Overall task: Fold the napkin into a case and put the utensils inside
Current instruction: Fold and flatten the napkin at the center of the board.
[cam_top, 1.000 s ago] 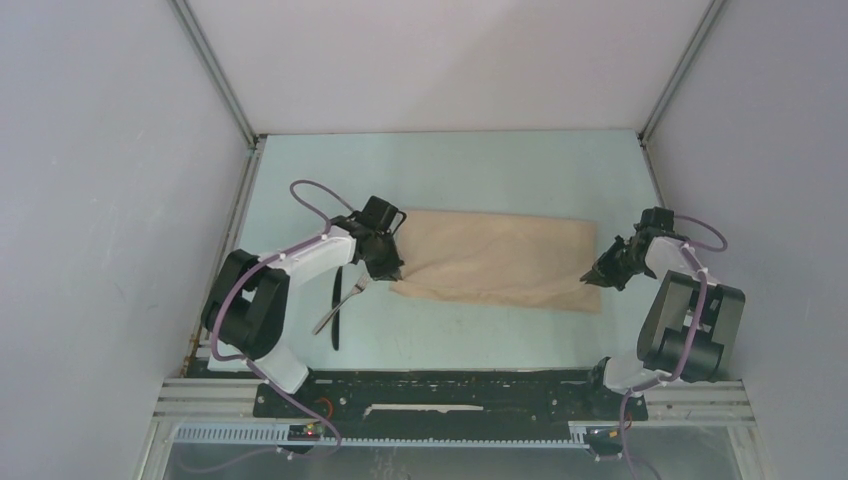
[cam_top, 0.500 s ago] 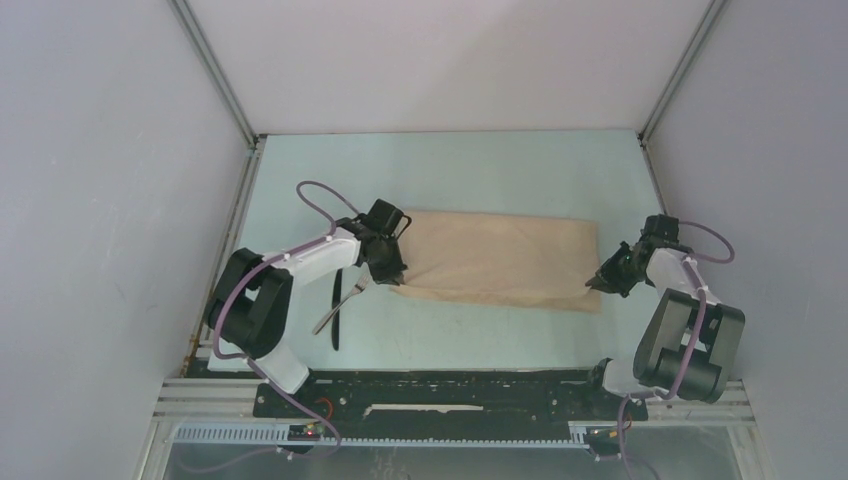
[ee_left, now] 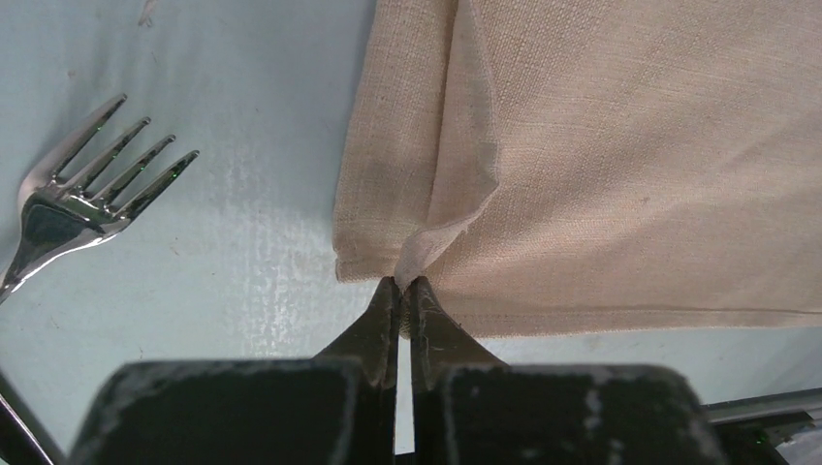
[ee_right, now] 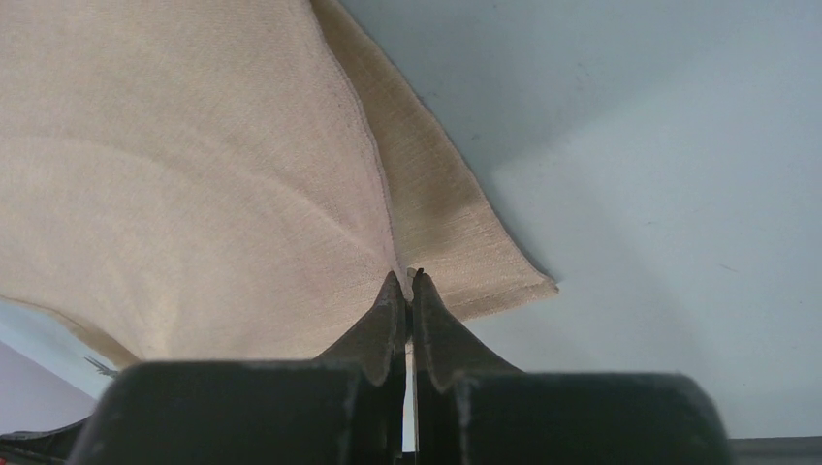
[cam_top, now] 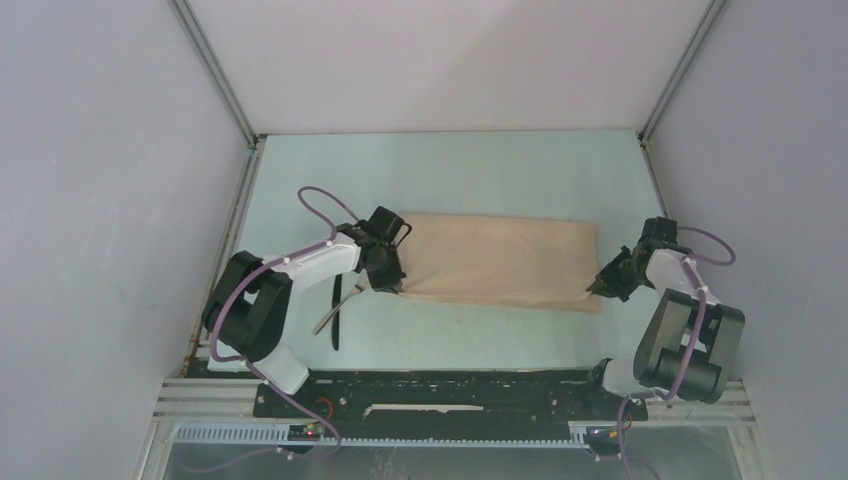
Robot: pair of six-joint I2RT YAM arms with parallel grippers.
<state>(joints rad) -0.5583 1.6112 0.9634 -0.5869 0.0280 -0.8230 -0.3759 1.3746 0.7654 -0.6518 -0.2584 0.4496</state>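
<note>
Two pincers are each closed tight on the napkin (cam_top: 495,262), one at either short end. The cloth is a beige tan weave with a fine, linen-like grain and no pattern. It lies as a long flat rectangle in the middle of the table (cam_top: 450,170), its long sides running parallel to the near edge. The table top is matte, pale blue-green and smooth.

The left gripper (cam_top: 392,283) has its two dark, tapered fingers pressed together on a small tuck of fabric at the near left corner of the cloth. In the left wrist view a soft pleat rises from that pinch and runs up along the napkin's left edge.

The right gripper (cam_top: 597,284) is likewise clamped with no gap, biting the near right corner. The right wrist view shows two layers there: an upper sheet with a thin stitched hem, and a lower flap whose corner pokes out to the side on the table.

The fork (cam_top: 340,305) is shiny silver metal with four thin tines. It lies left of the napkin, toward the near left corner of the table, apart from the cloth, its tines toward the left gripper. The knife (cam_top: 336,335) is slim and black, and it crosses the fork's handle; which one lies on top cannot be told.

The left arm stretches from its base toward the cloth, its white forearm slanted and its wrist tipped down. The right arm is folded close over its base, with the wrist angled left and down at the corner.
</note>
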